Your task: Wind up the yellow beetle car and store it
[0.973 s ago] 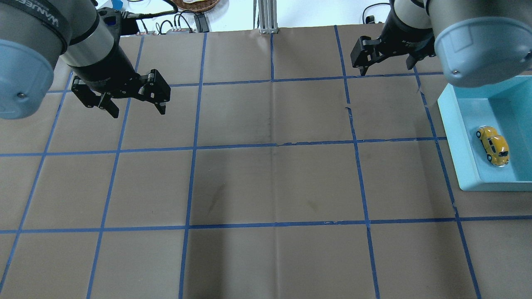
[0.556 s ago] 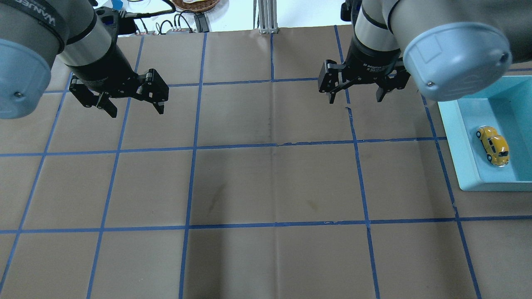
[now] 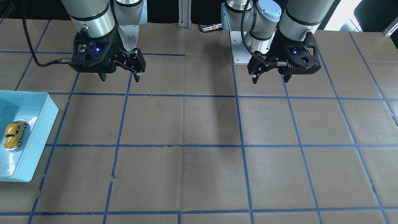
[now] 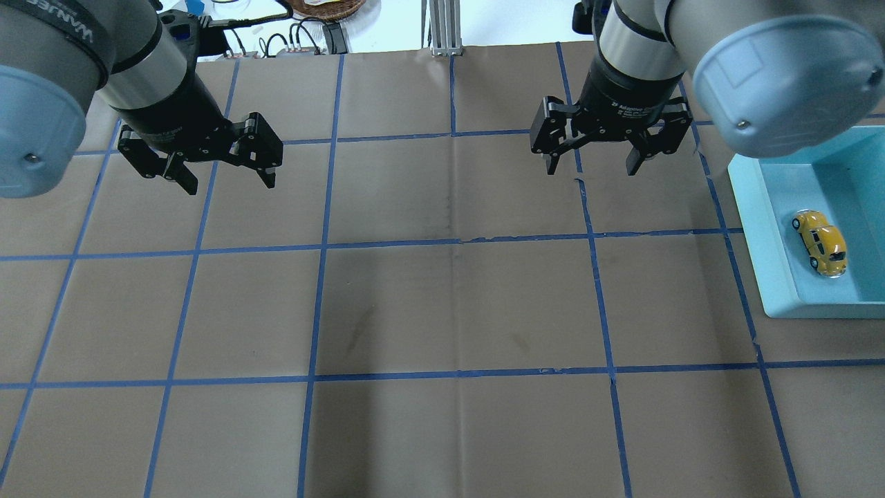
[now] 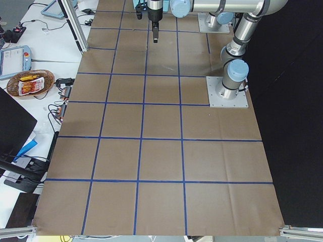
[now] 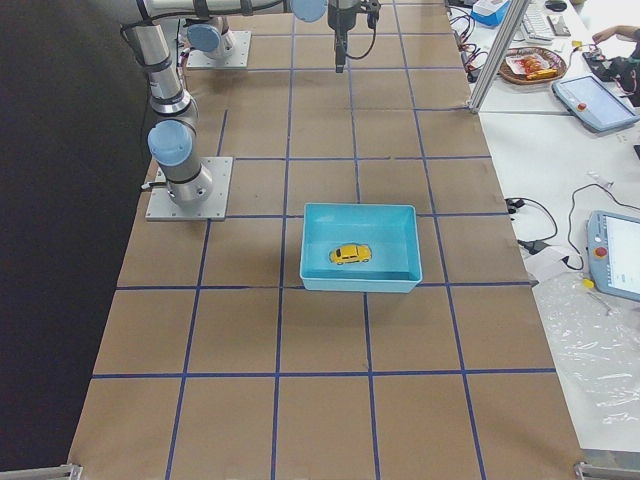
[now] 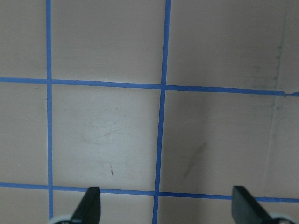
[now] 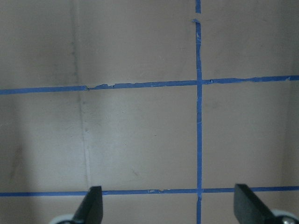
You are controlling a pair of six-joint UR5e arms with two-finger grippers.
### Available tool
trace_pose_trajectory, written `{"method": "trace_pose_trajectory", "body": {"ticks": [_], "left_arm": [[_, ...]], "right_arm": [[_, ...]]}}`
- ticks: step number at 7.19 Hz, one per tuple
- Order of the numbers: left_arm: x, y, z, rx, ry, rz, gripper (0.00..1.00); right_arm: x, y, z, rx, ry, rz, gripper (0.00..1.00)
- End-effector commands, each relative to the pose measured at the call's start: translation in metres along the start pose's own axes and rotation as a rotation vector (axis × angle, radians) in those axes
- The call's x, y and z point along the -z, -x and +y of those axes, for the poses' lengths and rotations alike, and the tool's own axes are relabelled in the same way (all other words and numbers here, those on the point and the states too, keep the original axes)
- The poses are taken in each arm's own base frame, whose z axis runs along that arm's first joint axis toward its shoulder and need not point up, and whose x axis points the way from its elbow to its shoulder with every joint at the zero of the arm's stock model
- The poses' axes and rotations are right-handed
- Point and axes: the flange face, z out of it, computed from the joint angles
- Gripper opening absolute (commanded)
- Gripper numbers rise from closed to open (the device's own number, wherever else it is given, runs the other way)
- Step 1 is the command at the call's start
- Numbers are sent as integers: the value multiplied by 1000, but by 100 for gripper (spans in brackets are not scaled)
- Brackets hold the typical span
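The yellow beetle car (image 4: 820, 242) lies inside a light blue bin (image 4: 753, 228) at the table's right side, and it also shows in the front view as the car (image 3: 12, 134) in the bin (image 3: 46, 124) and in the right view as the car (image 6: 350, 254). My right gripper (image 4: 592, 168) hangs open and empty above the paper, well to the left of the bin; its wrist view shows only taped paper between the fingertips (image 8: 93, 205). My left gripper (image 4: 228, 183) hovers open and empty at the far left, over bare paper (image 7: 167, 140).
Brown paper with a blue tape grid covers the table (image 4: 456, 304). An aluminium post (image 4: 442, 28) stands at the far edge. Cables and a basket (image 4: 325, 8) lie beyond it. Both arm base plates (image 3: 245, 53) sit on the robot's side.
My right gripper has swung left from near the bin's far corner to over the grid, away from the car. The left gripper has barely shifted. The car has not moved.
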Motion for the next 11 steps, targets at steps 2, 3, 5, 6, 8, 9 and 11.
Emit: {"method": "trace_pose_trajectory", "body": {"ticks": [2,3,5,6,8,9,11], "left_arm": [[-2,0,0,1,3,-1,100],[-2,0,0,1,3,5,100],[-2,0,0,1,5,3,100],[-3,0,0,1,5,3,100],[-4,0,0,1,6,3,100],[-4,0,0,1,6,3,100],[-4,0,1,1,8,2,100]], "right_arm": [[9,-29,-4,14,18,-1,99],[9,-30,-4,8,19,2,99],[13,-32,-3,2,-1,14,99],[11,-32,-3,4,2,15,99],[10,-31,-2,5,5,15,99],[10,-31,-3,5,3,15,99],[11,-31,-2,5,2,15,99]]}}
